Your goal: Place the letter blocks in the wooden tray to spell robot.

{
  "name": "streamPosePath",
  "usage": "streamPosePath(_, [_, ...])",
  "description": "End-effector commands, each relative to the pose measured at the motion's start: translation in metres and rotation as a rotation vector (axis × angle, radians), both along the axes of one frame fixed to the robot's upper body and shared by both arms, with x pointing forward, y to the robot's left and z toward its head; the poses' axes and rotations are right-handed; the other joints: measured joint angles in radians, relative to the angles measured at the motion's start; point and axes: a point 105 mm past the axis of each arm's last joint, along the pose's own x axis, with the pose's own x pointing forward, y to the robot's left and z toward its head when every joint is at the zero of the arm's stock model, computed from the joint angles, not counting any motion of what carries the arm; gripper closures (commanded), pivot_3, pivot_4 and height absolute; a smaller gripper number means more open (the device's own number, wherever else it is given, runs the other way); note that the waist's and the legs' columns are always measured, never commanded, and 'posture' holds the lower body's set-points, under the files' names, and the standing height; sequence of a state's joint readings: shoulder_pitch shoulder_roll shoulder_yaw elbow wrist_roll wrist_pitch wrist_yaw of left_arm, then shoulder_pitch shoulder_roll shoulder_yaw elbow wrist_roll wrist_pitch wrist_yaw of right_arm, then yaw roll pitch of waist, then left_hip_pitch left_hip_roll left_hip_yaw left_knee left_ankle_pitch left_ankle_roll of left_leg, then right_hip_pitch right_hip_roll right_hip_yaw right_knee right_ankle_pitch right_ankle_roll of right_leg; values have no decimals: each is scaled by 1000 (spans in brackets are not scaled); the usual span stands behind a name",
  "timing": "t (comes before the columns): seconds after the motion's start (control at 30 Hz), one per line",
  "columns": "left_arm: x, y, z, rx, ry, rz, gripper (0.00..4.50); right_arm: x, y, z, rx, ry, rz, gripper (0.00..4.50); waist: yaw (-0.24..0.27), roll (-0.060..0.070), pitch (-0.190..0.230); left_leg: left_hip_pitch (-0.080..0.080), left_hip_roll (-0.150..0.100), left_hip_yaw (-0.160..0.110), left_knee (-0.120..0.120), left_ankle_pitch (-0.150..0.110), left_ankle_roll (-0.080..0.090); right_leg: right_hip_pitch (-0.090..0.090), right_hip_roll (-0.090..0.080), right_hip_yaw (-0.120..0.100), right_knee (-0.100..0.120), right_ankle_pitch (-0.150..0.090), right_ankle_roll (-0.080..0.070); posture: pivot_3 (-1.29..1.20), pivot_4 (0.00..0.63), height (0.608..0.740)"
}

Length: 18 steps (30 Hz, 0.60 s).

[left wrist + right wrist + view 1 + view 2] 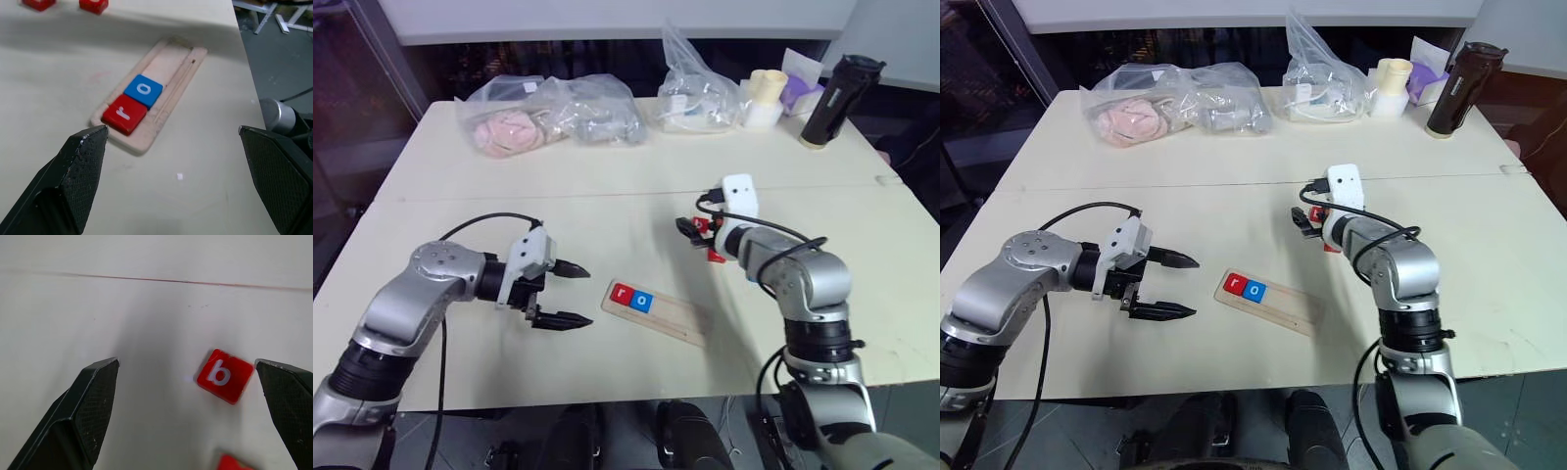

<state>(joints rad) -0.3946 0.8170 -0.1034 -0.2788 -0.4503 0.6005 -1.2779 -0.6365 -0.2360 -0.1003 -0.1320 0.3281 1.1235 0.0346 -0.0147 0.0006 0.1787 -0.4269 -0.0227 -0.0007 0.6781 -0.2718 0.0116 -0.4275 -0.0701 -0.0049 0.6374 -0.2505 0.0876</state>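
The wooden tray (658, 311) holds r and o; the right gripper (188, 404), jaws spread and empty, probably lines up on the red b block (224, 375), needing a small sideways shift.

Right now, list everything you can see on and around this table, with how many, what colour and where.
Letter blocks in tray: two, red r and blue o, at one end.
Loose red blocks: a b by the right gripper, others nearby.
Wooden tray: one, pale tan, near front edge.
Table: one, cream.
Plastic bags: three, clear, far side.
Bottle: one, dark, far right corner.
Left gripper: open, left of tray.
Right gripper: open, over the b.
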Motion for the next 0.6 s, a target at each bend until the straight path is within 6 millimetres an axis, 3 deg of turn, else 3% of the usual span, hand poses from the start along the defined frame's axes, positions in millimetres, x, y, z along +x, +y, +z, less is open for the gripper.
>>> streamPosePath(0.03, [-5,-1,8,-18,-30,-16,31,5,-9,13,-14,-40,-93,0,1,0,0,0,0,0,0,0,0,0,0,0,0,0,0,0,150,740])
streamPosePath(0.2, [-8,1,7,-20,-17,-28,31,-6,9,38,-26,-130,69,0,-1,0,0,0,0,0,0,0,0,-1,0,0,2,0,0,0,150,740])
streamPosePath(0.3, [-3,5,2,-4,-19,-54,31,-30,19,46,-59,-151,245,0,2,0,0,1,0,0,0,0,0,-1,1,0,4,0,0,0,150,740])
streamPosePath(0.4, [22,5,-9,56,-97,-149,31,-69,19,38,-133,-126,436,0,27,0,0,1,0,-1,1,1,1,1,3,-1,3,0,0,0,150,740])
streamPosePath(0.6, [69,-12,-31,156,-215,-323,31,-108,15,25,-122,-74,561,0,27,-1,1,2,0,2,5,3,5,3,6,0,3,0,-1,0,150,740])
